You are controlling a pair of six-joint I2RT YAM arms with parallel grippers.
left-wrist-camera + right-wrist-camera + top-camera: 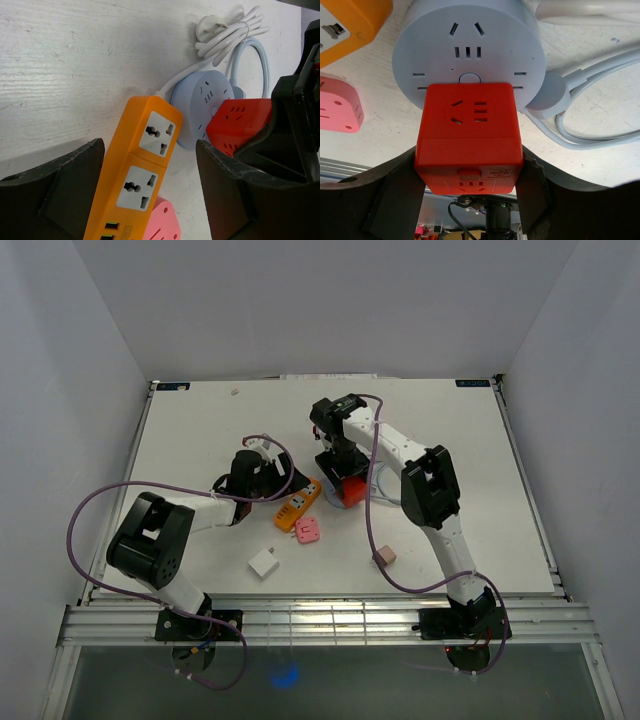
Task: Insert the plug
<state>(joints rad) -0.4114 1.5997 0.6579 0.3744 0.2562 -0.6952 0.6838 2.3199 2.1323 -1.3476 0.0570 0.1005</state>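
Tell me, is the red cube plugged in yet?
Done: the right gripper grips the red cube adapter, right at the round blue socket hub. In hand: it holds the cube over the hub's edge, while the left gripper straddles the orange power strip, open. Left: seating it and letting go.

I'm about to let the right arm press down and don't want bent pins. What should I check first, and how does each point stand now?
1. Grip on red cube: ok, the right gripper clamps both its sides.
2. Cube over blue socket: ok, it covers part of the socket's face.
3. Pins lined up with an outlet: cannot tell, the cube's underside is hidden.
4. Socket braced: not ok, the left gripper stands open astride the orange strip, and nothing holds the socket.
5. Cube clear of cords: ok, they lie off to one side.
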